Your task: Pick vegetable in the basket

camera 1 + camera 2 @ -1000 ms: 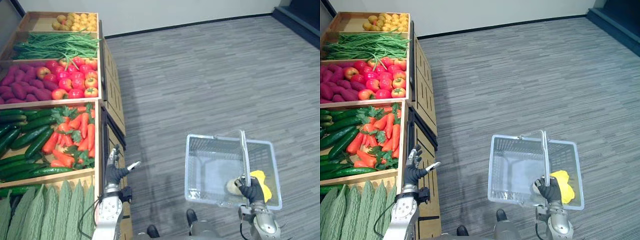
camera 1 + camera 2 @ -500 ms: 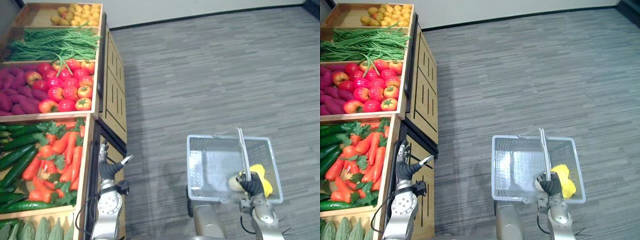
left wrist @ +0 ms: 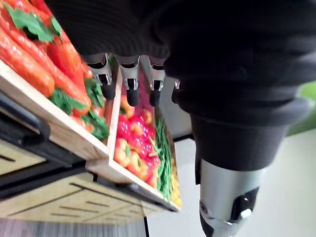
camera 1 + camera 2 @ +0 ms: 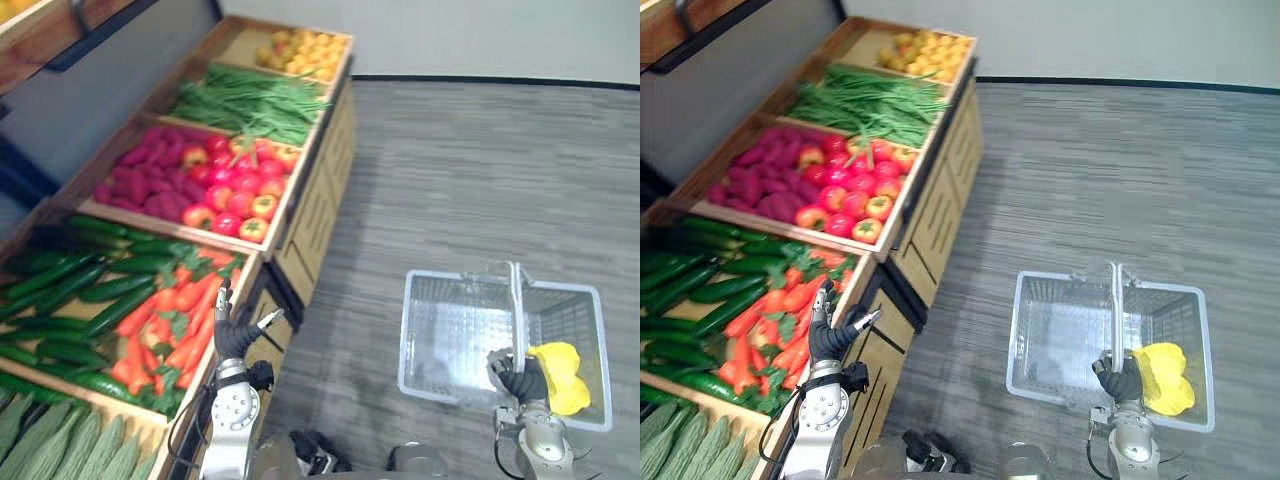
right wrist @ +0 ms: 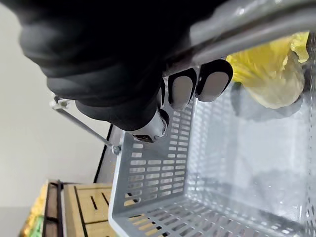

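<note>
Produce stand: a tiered wooden stand (image 4: 318, 205) runs along the left hand's side, its crates side by side.
Crates: ridged green gourds (image 4: 60, 445) sit nearest, beside the left forearm. Cucumbers (image 4: 90, 290) and carrots (image 4: 175, 330) are right by the left hand. Tomatoes (image 4: 235, 195) and then green beans (image 4: 245, 100) lie further out past its fingertips.
Basket: a pale grey mesh basket (image 4: 1065, 330) hangs from the right hand over the grey floor (image 4: 480, 170), well apart from the stand. Its handle (image 4: 517, 300) stands upright across the middle.
Left arm: it comes up from the lower left with the forearm raised. The wrist is level with the front edge of the carrot crate.
Right arm: it comes in from the lower right, rising straight to the near end of the basket's handle.
Left hand: the left hand (image 4: 235, 335) is upright and empty. Its fingers (image 3: 131, 81) are straight and point up over the carrots, with the thumb spread out to the side. I cannot tell whether it touches the crate.
Right hand: the right hand (image 4: 522, 383) is clamped on the handle, its fingers (image 5: 181, 89) curled round the bar.
Vegetable: a crumpled yellow vegetable (image 4: 558, 362) lies inside the basket, just beside the right hand, on the side away from the stand.
</note>
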